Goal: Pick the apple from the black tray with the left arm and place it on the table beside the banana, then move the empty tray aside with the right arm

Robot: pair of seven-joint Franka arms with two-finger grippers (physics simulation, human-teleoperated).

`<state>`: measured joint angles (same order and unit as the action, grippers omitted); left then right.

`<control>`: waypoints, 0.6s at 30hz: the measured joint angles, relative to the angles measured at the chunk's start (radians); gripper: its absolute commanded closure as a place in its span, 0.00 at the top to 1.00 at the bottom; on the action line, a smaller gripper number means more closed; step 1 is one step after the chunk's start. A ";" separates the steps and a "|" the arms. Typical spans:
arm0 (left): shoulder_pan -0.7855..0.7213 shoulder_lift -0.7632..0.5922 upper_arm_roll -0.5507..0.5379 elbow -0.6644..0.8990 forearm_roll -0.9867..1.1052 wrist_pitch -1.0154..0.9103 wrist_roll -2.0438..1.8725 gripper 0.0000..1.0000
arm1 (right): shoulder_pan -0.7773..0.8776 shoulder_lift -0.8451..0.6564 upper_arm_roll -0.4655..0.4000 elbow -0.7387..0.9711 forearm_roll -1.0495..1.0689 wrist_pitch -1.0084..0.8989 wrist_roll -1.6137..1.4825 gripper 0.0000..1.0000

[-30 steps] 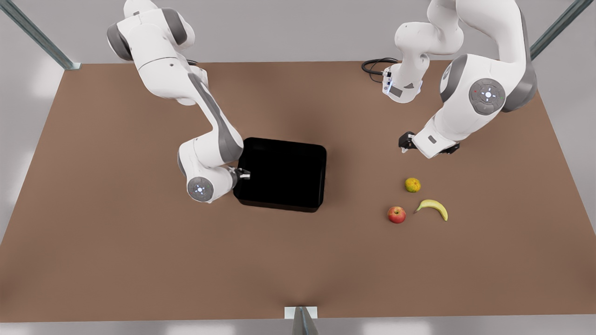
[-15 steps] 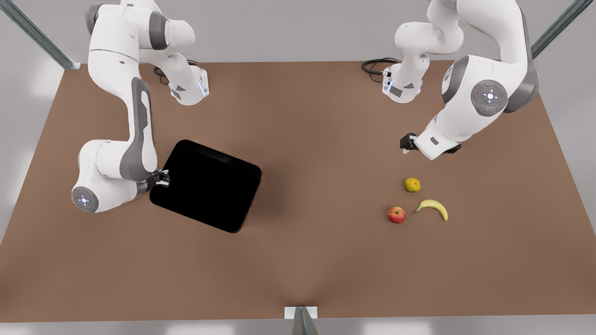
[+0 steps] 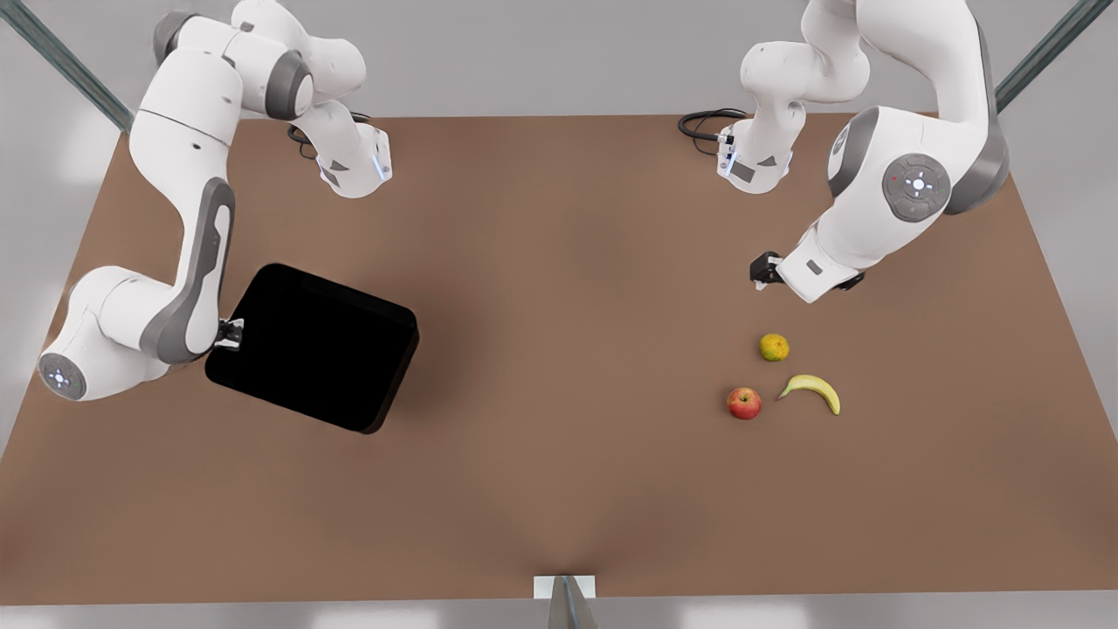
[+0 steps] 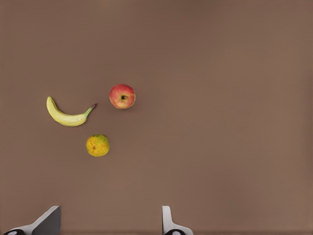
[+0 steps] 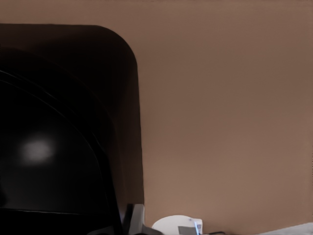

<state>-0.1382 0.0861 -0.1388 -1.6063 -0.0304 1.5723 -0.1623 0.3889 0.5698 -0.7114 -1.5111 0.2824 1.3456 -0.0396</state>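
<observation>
Front view
Table: brown top, grey frame posts at the corners.
Tray: black, empty, held turned at an angle above the table at the front view's left, well apart from the fruit.
Right gripper: at the tray's edge nearest the front view's left, fingers clenched on the rim; its arm bends low over the table there.
Left gripper: above the table at the front view's right, near the fruit but touching none; from here I cannot tell how its fingers stand.
Apple: red, on the table just beside the banana's stem tip.
Banana: yellow, curved, flat on the table.
Round fruit: yellow-green, near the apple and banana, apart from both.

Left wrist view
Left gripper: two pale fingertips spread wide, nothing between them, above bare table.
Apple: stem dimple facing the camera, just beside the banana.
Round fruit: nearest the gripper of the three.

Right wrist view
Tray: glossy black wall and rounded corner close to the camera, a dull highlight on its floor, brown table beside it.
</observation>
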 measured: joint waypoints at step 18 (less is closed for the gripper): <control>-0.004 0.015 -0.002 0.019 0.008 0.007 -0.006 1.00 | -0.314 -0.243 0.648 0.372 -0.139 -0.053 -0.114 0.97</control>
<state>-0.1417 0.1011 -0.1408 -1.5874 -0.0227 1.5794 -0.1687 0.0747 0.3263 -0.0637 -1.1395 0.1435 1.2930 -0.1533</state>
